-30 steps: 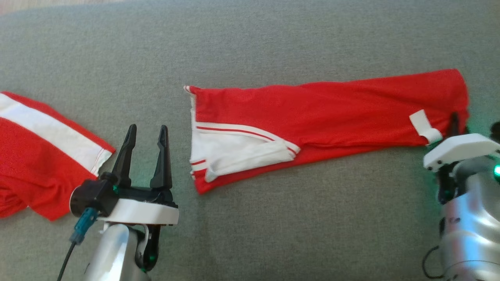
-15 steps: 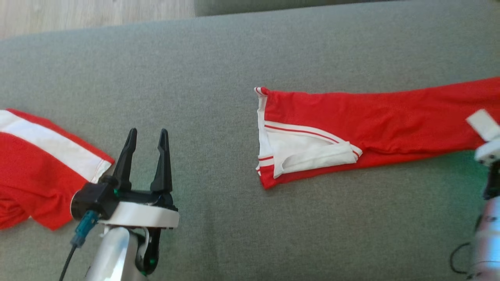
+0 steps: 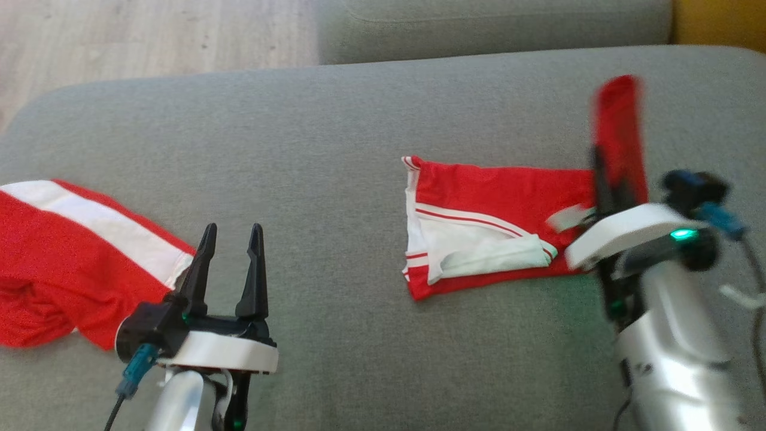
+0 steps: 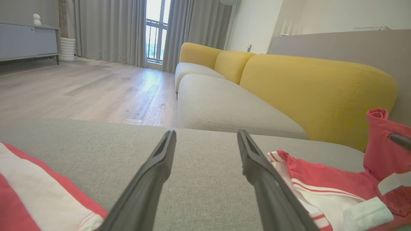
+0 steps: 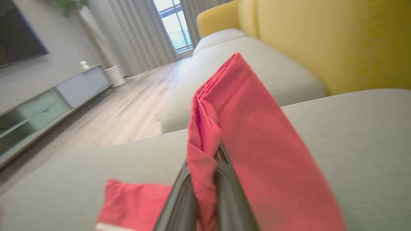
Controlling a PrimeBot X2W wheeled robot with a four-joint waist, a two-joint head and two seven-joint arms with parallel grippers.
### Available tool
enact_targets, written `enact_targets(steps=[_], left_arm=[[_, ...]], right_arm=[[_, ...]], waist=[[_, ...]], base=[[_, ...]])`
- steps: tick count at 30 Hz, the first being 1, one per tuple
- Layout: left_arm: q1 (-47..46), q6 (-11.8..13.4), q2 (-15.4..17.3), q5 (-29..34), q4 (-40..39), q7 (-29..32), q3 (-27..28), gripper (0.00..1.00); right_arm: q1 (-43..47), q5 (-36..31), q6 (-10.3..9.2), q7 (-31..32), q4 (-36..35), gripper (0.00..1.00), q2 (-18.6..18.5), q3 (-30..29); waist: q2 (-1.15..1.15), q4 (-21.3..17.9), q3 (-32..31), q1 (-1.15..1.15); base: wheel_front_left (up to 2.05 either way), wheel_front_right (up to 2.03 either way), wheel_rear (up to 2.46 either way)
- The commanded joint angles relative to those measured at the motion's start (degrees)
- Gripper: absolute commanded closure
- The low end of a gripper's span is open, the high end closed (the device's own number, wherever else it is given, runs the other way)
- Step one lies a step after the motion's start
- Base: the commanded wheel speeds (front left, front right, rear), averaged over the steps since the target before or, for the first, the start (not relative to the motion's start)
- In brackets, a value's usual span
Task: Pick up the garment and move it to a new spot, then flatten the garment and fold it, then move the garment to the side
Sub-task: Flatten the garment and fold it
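Observation:
The garment point(image 3: 497, 197), red with white trim, lies on the grey sofa cushion point(image 3: 335, 131) right of centre. My right gripper point(image 3: 598, 173) is shut on its right end and holds that end raised, so a red flap point(image 3: 619, 131) stands up above the rest. In the right wrist view, red cloth point(image 5: 257, 134) is pinched between the closed fingers point(image 5: 183, 192) of the right gripper point(image 5: 218, 150). My left gripper point(image 3: 230, 236) is open and empty at the lower left. In the left wrist view its fingers point(image 4: 154, 173) point across the cushion, with the garment point(image 4: 321, 183) to their right.
A second red and white garment point(image 3: 72, 257) lies crumpled at the left edge, just beside the left gripper. Wooden floor point(image 3: 149, 42) lies beyond the cushion's far edge. Another grey seat point(image 3: 479, 24) and a yellow backrest point(image 4: 314, 89) are further back.
The head camera has shifted. My right gripper has lifted the garment's right end and carried it left, so the cloth on the cushion is shorter. The left gripper stays open in place.

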Motion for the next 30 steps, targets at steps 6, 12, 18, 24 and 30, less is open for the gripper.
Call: enact_targets(steps=[6, 12, 18, 24, 30], left_arm=[[-0.4, 0.1, 0.1, 0.1, -1.3, -0.5, 1.5, 0.0], [-0.5, 0.1, -0.1, -0.3, -0.9, -0.5, 0.7, 0.0], [-0.5, 0.1, -0.1, -0.5, -0.5, -0.5, 0.6, 0.0], [0.2, 0.1, -0.2, -0.4, -0.4, -0.5, 1.7, 0.0], [0.2, 0.1, -0.2, -0.1, -1.9, -0.5, 2.4, 0.0]], right_arm=[[1.2, 8.6, 0.39, 1.0, -4.6, 1.0, 0.1, 14.9], [1.1, 12.2, 0.39, 1.3, -2.6, 1.0, 0.1, 22.5], [0.5, 15.1, 0.39, 1.6, 1.7, 0.0, 0.1, 27.5], [-0.3, 18.5, 0.39, 1.0, 1.5, 0.0, 0.1, 33.5], [-2.8, 14.7, 0.39, -3.7, 2.5, 0.0, 0.1, 29.7]], waist=[[0.0, 2.9, -1.3, 0.0], [0.0, 5.6, -1.0, 0.0], [0.0, 7.1, -0.5, 0.0], [0.0, 5.9, -1.0, 0.0], [0.0, 3.1, -1.7, 0.0]], base=[[0.0, 0.0, 0.0], [0.0, 0.0, 0.0], [0.0, 0.0, 0.0], [0.0, 0.0, 0.0], [0.0, 0.0, 0.0]])
